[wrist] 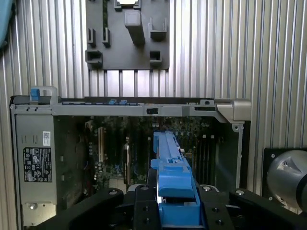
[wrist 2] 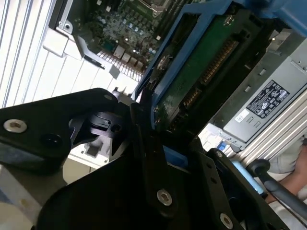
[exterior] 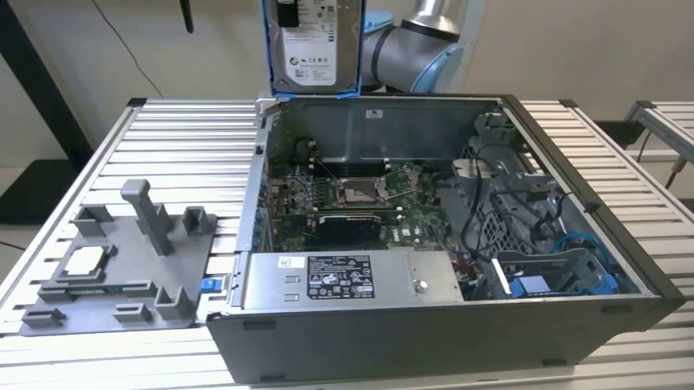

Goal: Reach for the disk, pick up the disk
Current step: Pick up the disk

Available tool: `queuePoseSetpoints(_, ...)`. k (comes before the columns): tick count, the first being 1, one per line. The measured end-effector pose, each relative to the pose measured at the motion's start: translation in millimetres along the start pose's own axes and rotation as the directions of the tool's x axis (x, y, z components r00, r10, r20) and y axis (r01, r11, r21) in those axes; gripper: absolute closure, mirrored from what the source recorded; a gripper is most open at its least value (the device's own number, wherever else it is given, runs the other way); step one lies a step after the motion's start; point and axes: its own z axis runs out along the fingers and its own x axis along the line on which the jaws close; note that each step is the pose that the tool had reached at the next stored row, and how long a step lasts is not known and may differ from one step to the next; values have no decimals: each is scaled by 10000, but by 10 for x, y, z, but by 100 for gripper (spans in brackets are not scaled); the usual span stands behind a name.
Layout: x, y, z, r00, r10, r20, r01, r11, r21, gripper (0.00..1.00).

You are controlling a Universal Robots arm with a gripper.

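Nearest the wrist cameras, the gripper (wrist: 175, 203) was clamped on the disk (wrist: 171, 158), its black fingers pinching the blue frame edge-on, probably so the drive hung upright and clear of the open computer case (wrist: 144, 108) beneath it. The second wrist view showed the drive's green circuit-board side, whereas the exterior view showed its white-labelled side, just above the case's back wall. Farther off, a grey fixture (exterior: 119, 268) lay on the slatted table (exterior: 184, 138) beside the case.

Brushed silver metal disk (exterior: 314, 50) with a white paper label (exterior: 311, 28), framed in a glossy bright blue plastic carrier (wrist: 174, 175). Matt black gripper (wrist: 176, 203). Ribbed pale metal table (exterior: 162, 146) with a satin sheen. Grey moulded fixture tray (exterior: 119, 280) of matt plastic.
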Motion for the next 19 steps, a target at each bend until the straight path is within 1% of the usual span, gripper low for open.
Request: queuePoseSetpoints(19, -9, -451, 11, 10000, 0, 0, 0, 10000, 0, 100)
